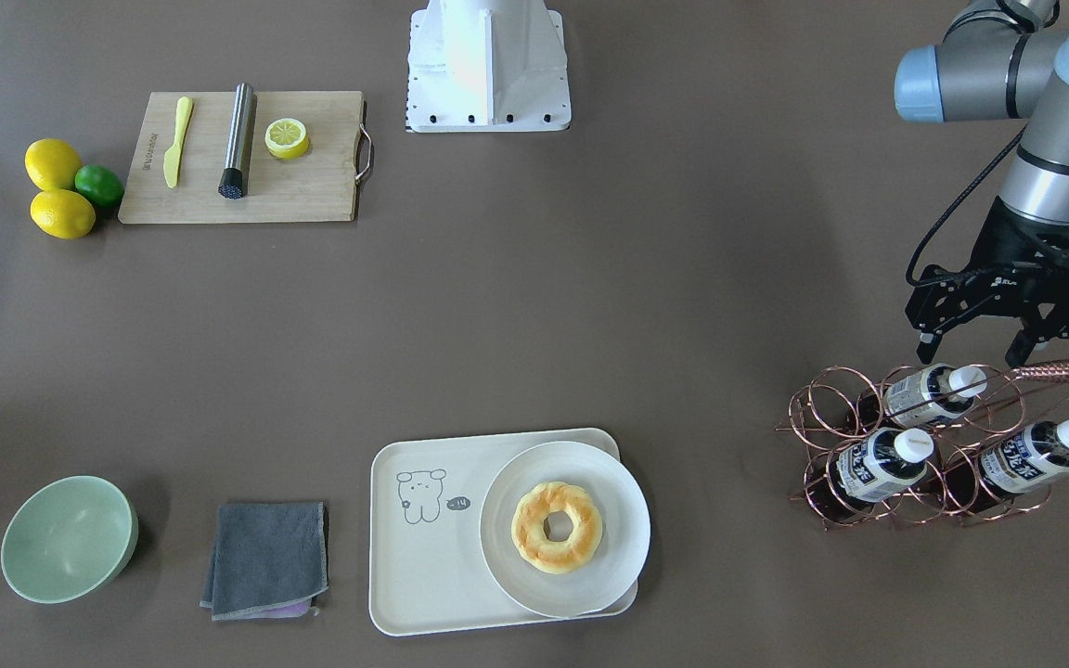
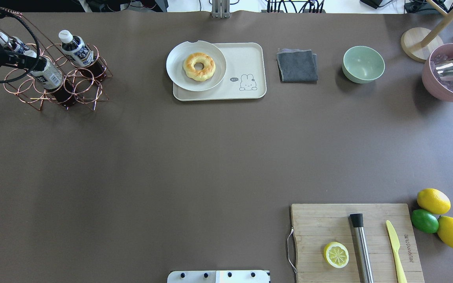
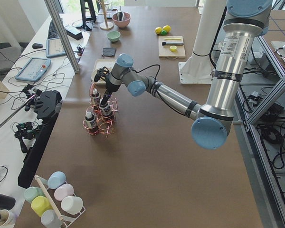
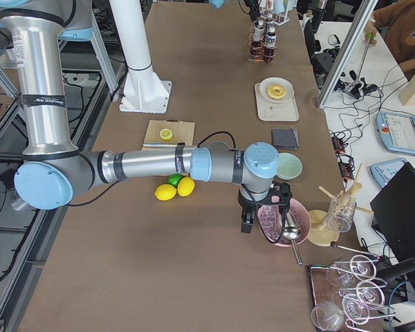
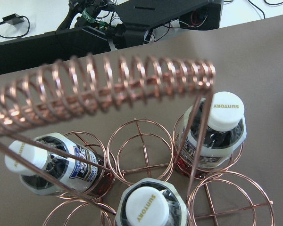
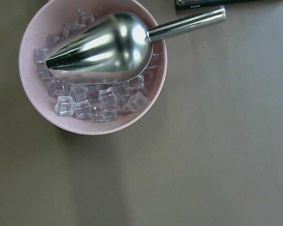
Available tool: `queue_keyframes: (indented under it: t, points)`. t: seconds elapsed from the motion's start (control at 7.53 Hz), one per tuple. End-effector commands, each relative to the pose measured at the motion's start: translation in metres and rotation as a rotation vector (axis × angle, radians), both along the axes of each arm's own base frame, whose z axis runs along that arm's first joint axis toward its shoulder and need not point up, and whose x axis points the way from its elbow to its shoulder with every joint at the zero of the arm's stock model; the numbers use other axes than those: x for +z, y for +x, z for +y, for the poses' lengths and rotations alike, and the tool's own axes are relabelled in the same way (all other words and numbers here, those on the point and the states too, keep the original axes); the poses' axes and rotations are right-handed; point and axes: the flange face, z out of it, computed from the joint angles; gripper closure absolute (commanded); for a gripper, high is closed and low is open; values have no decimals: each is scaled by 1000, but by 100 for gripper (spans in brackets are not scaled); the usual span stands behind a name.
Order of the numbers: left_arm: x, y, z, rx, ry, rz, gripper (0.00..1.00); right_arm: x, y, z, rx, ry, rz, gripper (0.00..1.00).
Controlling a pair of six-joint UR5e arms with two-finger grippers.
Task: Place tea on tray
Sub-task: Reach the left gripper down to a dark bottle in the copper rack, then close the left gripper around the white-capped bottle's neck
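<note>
**Item 1, L gripper** [image 1: 971, 355]: fingers spread apart, nothing between them. Hangs just over the top of the wire rack [image 1: 1068, 371]; front-facing view puts it at 12 o'clock of the uppermost bottle.

**Item 2, tea** [image 1: 924, 394]: uppermost of 3 like bottles in the rack, lying tilted in a copper ring, white cap twd 3 o'clock. Other two bottles [image 1: 878, 464] [image 1: 1031, 455] sit at its 6 and 4 o'clock.

**Item 3, tray** [image 1: 405, 594]: cream, bear drawing. Front-facing view: at 9 o'clock of the rack, well apart. Carries a white plate [image 1: 618, 520] w/ a doughnut [image 1: 556, 526]; no bottle on it.

**Item 4, R gripper** [image 4: 261, 211]: above a pink bowl [image 6: 85, 125] of ice w/ a metal scoop [image 6: 104, 42]. Fingers apart.
</note>
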Motion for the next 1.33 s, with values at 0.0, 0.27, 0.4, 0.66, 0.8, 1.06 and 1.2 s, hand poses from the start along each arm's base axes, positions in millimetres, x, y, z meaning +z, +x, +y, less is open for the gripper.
queue_keyframes:
  t: [0.0, 0.27, 0.4, 0.66, 0.8, 1.06, 1.2]
  points:
    - [3, 1, -7, 1, -2, -7, 15, 1, -1, -1, -2, 9, 0, 0]
    - [3, -5, -9, -10, -2, -7, 23, 1, -2, -1, -4, 9, 0, 0]
    - [3, -8, -11, -16, -2, -7, 26, 0, -2, -1, -4, 10, 0, 0]
    - [7, -10, -14, -19, -12, -9, 29, 0, -3, -1, -6, 10, 0, 0]
    - [7, -10, -17, -23, -8, -7, 29, 0, -4, -2, -7, 10, 0, 0]
    - [9, -7, -21, -21, -12, -7, 29, 0, -4, -2, -7, 12, 1, 0]
    - [9, -4, -20, -20, -8, 1, 29, 0, -4, -2, -7, 10, 0, 0]
